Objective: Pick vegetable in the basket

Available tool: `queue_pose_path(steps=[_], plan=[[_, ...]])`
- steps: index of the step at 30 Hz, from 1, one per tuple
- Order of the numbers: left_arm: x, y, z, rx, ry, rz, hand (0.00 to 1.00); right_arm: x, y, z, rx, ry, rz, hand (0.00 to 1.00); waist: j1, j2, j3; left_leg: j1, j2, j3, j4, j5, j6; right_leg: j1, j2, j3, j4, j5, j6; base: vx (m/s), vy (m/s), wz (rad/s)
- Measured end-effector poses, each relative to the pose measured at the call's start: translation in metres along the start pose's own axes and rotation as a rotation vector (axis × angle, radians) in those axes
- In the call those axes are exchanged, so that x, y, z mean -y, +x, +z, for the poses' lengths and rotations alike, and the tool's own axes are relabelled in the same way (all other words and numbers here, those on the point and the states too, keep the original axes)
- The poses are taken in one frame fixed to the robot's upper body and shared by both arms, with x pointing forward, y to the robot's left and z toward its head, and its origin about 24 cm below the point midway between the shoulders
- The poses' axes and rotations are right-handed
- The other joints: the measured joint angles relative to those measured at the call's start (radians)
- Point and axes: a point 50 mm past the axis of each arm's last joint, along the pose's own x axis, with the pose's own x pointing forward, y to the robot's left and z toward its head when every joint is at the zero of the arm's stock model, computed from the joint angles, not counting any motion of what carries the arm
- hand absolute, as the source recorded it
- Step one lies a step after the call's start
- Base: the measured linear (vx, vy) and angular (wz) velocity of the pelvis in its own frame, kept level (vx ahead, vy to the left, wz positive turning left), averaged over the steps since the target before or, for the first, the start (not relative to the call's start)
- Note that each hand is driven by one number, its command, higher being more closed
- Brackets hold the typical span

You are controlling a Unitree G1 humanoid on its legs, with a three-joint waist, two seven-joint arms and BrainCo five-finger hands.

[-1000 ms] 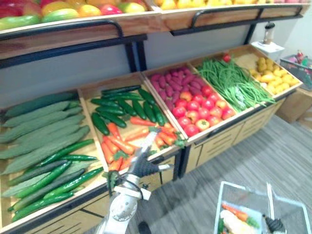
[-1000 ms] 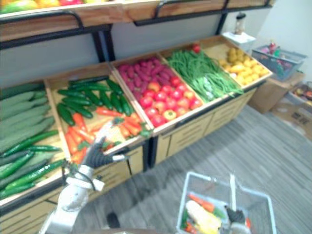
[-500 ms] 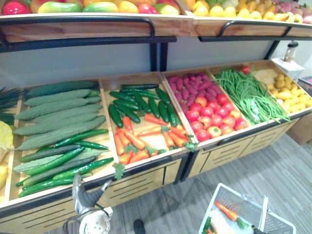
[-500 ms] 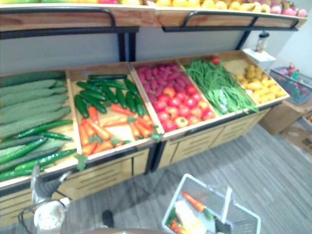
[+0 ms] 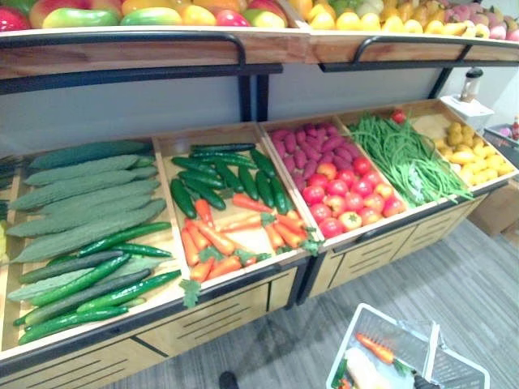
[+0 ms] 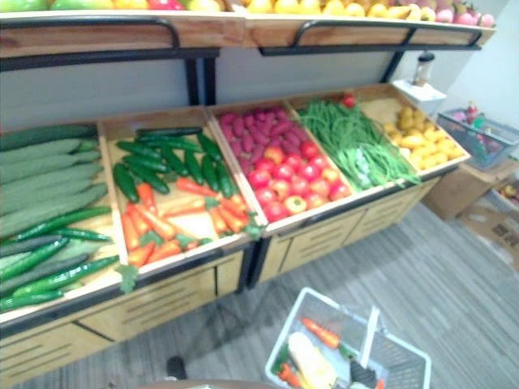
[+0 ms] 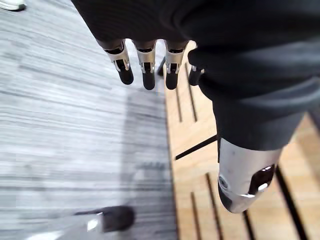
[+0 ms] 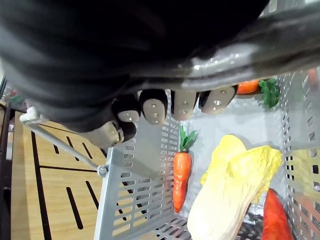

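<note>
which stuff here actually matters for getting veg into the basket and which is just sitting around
Job in hand:
basket, handle gripped by the right hand
carrot and cabbage inside it
carrots, cucumbers, green beans on display
left hand, open and empty

Lying about:
fruit up top
yellow fruit at the far right
jar

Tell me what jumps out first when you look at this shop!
The bright orange carrots and shiny red tomatoes in the middle bins of the wooden stand catch the eye first, with long green beans to their right. Down in front, the right hand holds a grey basket with a carrot and a pale yellow cabbage inside.
</note>
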Motion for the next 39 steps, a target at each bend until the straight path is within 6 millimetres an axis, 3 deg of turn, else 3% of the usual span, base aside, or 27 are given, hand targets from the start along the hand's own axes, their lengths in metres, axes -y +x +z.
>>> queue_pose_path(steps=[5, 18, 21, 24, 26, 27, 28, 29, 30, 32, 33, 34, 35, 36, 37, 38, 39], plan=[[0.006, 0.001, -0.003, 0.014, 0.109, -0.128, 0.0, 0.0, 0.0, -0.003, -0.021, 0.01, -0.003, 1.0, -0.005, 0.015, 0.003, 0.021, 0.002, 0.029, 0.0, -0.017, -0.013, -0.01, 0.0, 0.047, 0.0, -0.006, -0.012, 0.06, -0.016, -0.23], [0.014, 0.005, 0.007, 0.091, 0.277, -0.336, 0.0, 0.002, 0.004, 0.001, -0.038, 0.015, 0.005, 1.0, -0.033, 0.019, 0.015, 0.094, 0.006, 0.078, 0.001, -0.071, -0.062, 0.002, -0.005, 0.098, 0.041, -0.02, -0.035, 0.07, -0.019, -0.13], [0.019, 0.004, 0.012, 0.139, 0.374, -0.389, 0.0, -0.001, 0.008, 0.02, 0.032, 0.0, 0.019, 1.0, -0.046, 0.039, 0.041, 0.149, 0.027, 0.149, 0.008, -0.088, -0.056, -0.098, -0.02, 0.196, 0.225, -0.007, -0.038, 0.06, 0.054, -0.62], [0.022, 0.007, 0.028, 0.21, 0.46, -0.406, 0.0, -0.016, 0.004, 0.046, 0.178, -0.054, 0.09, 1.0, -0.058, 0.051, 0.053, 0.16, 0.042, 0.302, 0.009, -0.106, -0.046, -0.259, 0.006, 0.337, 0.301, 0.092, -0.026, 0.01, 0.078, -1.58], [0.027, 0.008, 0.047, 0.261, 0.453, -0.395, 0.0, -0.027, -0.001, 0.064, 0.278, -0.063, 0.142, 1.0, -0.07, 0.057, 0.099, 0.204, 0.039, 0.47, 0.008, -0.134, -0.029, -0.281, 0.045, 0.26, 0.148, 0.273, -0.065, 0.01, 0.059, -2.11], [0.029, 0.007, 0.047, 0.262, 0.444, -0.398, 0.0, -0.03, -0.001, 0.067, 0.291, -0.067, 0.153, 1.0, -0.066, 0.071, 0.112, 0.215, 0.055, 0.525, 0.008, -0.147, -0.014, -0.258, 0.054, 0.204, 0.098, 0.299, -0.083, -0.04, 0.038, -2.02], [0.028, 0.008, 0.05, 0.277, 0.433, -0.387, 0.0, -0.033, -0.001, 0.072, 0.305, -0.072, 0.166, 1.0, -0.076, 0.064, 0.132, 0.244, 0.045, 0.603, 0.008, -0.156, -0.015, -0.26, 0.027, 0.055, 0.2, 0.197, -0.14, -0.03, 0.043, -2.15], [0.03, 0.006, 0.053, 0.292, 0.425, -0.391, 0.0, -0.027, 0.0, 0.068, 0.292, -0.083, 0.151, 1.0, -0.081, 0.055, 0.137, 0.289, 0.02, 0.699, 0.011, -0.169, -0.014, -0.238, -0.044, -0.162, 0.404, 0.034, -0.179, -0.01, 0.037, -2.05], [0.031, 0.006, 0.052, 0.289, 0.426, -0.394, 0.0, -0.024, 0.001, 0.068, 0.29, -0.086, 0.144, 1.0, -0.08, 0.054, 0.137, 0.299, 0.021, 0.736, 0.031, -0.183, -0.018, -0.219, -0.059, -0.216, 0.441, 0.017, -0.181, 0.05, -0.004, -2.03], [0.04, 0.002, 0.058, 0.316, 0.438, -0.422, 0.0, -0.016, 0.006, 0.068, 0.275, -0.112, 0.125, 1.0, -0.083, 0.053, 0.137, 0.303, 0.056, 0.82, 0.178, -0.231, 0.033, -0.185, -0.084, -0.309, 0.431, -0.005, -0.173, 0.16, -0.174, -1.6], [0.043, 0.001, 0.062, 0.323, 0.433, -0.428, 0.0, -0.015, 0.007, 0.066, 0.264, -0.122, 0.119, 1.0, -0.083, 0.053, 0.137, 0.307, 0.073, 0.839, 0.224, -0.242, 0.036, -0.183, -0.079, -0.32, 0.41, 0.003, -0.168, 0.24, -0.338, -1.46], [0.042, 0.002, 0.064, 0.317, 0.423, -0.423, 0.0, -0.012, 0.01, 0.065, 0.244, -0.131, 0.107, 1.0, -0.08, 0.049, 0.137, 0.322, 0.124, 0.873, 0.36, -0.268, 0.029, -0.17, -0.047, -0.333, 0.368, 0.006, -0.175, 0.12, -0.194, -1.17], [0.044, 0.002, 0.064, 0.31, 0.419, -0.428, 0.0, -0.014, 0.011, 0.064, 0.233, -0.136, 0.108, 1.0, -0.074, 0.05, 0.144, 0.323, 0.164, 0.882, 0.455, -0.288, 0.046, -0.162, -0.042, -0.329, 0.349, 0.004, -0.179, 0.11, -0.321, -1.36], [0.051, -0.001, 0.065, 0.308, 0.414, -0.454, 0.0, -0.016, 0.015, 0.066, 0.204, -0.146, 0.105, 1.0, -0.084, 0.04, 0.155, 0.284, 0.168, 0.851, 0.512, -0.373, 0.002, -0.155, -0.043, -0.282, 0.278, -0.001, -0.181, -0.06, -0.123, -0.82], [0.057, -0.004, 0.071, 0.329, 0.406, -0.468, 0.0, -0.012, 0.016, 0.065, 0.192, -0.151, 0.092, 1.0, -0.084, 0.04, 0.155, 0.242, 0.138, 0.823, 0.476, -0.39, -0.002, -0.156, -0.045, -0.262, 0.239, 0.005, -0.173, -0.14, -0.122, -0.76], [0.065, -0.009, 0.073, 0.342, 0.384, -0.489, 0.0, -0.009, 0.019, 0.068, 0.183, -0.143, 0.076, 1.0, -0.079, 0.056, 0.161, 0.18, 0.104, 0.797, 0.388, -0.357, 0.009, -0.154, -0.031, -0.253, 0.172, 0.033, -0.131, -0.22, 0.028, -0.78], [0.064, -0.009, 0.068, 0.309, 0.341, -0.485, 0.0, -0.01, 0.02, 0.072, 0.182, -0.146, 0.077, 1.0, -0.079, 0.096, 0.164, 0.159, 0.127, 0.843, 0.348, -0.303, 0.032, -0.145, 0.014, -0.237, 0.131, 0.034, -0.111, -0.16, 0.032, -0.9]])
